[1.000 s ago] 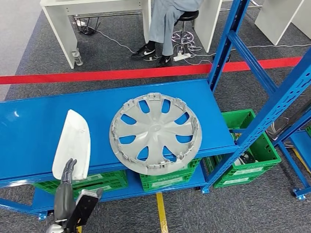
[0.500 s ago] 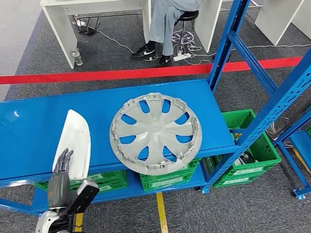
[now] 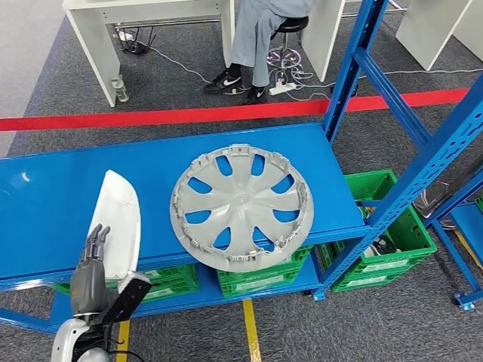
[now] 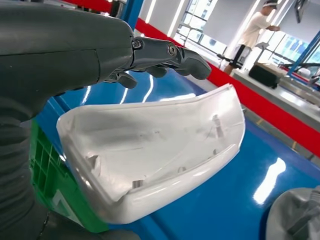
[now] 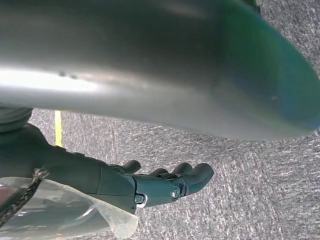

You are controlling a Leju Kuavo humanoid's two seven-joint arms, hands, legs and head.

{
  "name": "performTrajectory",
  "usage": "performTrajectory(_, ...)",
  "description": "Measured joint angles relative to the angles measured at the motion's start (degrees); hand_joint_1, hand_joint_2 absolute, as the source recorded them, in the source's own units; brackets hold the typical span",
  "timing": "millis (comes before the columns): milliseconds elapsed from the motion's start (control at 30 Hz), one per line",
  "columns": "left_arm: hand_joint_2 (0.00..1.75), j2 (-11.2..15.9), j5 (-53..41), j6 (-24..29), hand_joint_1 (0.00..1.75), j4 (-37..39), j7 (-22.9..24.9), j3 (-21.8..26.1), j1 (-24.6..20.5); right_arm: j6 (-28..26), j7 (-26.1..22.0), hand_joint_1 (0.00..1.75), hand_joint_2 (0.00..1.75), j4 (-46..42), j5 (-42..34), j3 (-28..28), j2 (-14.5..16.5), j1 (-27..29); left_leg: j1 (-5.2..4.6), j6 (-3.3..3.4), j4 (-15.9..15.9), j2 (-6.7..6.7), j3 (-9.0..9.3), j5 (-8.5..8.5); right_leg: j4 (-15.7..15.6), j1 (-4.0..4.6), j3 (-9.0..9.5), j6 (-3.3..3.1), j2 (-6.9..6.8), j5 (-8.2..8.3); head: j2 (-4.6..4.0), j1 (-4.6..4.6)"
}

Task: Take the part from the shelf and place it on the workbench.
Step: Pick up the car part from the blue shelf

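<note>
A white mirror cover [image 3: 115, 225] is seen lying on the blue shelf [image 3: 51, 204], near its front edge and to the left of a grey wheel cover [image 3: 241, 205]. Its long axis is set front to back, tilted a little, with the narrower end pointed away from the robot and the hollow side turned up, as shown in the left wrist view [image 4: 151, 150]. The left hand [image 3: 90, 270] is held at the cover's near end, its fingers [image 4: 177, 52] extended and parted above the rim; nothing is grasped. The right hand [image 5: 151, 182] is seen over grey carpet [image 5: 264, 170], fingers straight and released. Green crates [image 3: 393, 234] are stored below the shelf.
</note>
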Motion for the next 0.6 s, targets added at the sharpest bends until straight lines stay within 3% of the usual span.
performTrajectory(67,1.75,-0.01,0.21,-0.1,1.28,0.52,0.03,0.11,-0.06,0.0,0.0,0.0,0.0,0.0,-0.14,0.37,-0.04,-0.02,0.0,0.0,0.0,0.0,0.0,0.0,0.0,0.0,0.0,0.0,0.0,0.0,0.0,0.0)
performTrajectory(100,1.75,-0.01,0.33,-0.18,1.42,0.78,0.04,0.15,-0.1,0.01,0.0,0.0,0.0,0.0,-0.21,0.58,-0.06,-0.03,0.0,0.0,0.0,0.0,0.0,0.0,0.0,0.0,0.0,0.0,0.0,0.0,0.0,0.0)
performTrajectory(500,1.75,-0.09,0.87,-0.59,1.41,2.56,0.14,0.4,-0.23,0.04,0.0,0.0,0.0,0.02,-0.7,1.83,-0.13,-0.07,0.0,0.0,0.0,0.0,0.0,0.0,0.0,0.0,0.01,0.0,-0.02,0.0,0.0,0.0)
performTrajectory(600,1.75,-0.11,0.87,-0.57,1.54,2.6,0.13,0.57,-0.41,0.04,0.0,0.0,0.0,0.03,-0.72,2.04,-0.14,-0.1,0.0,0.0,0.0,-0.01,0.01,0.0,0.0,0.0,0.03,0.0,-0.03,0.0,0.0,0.0)
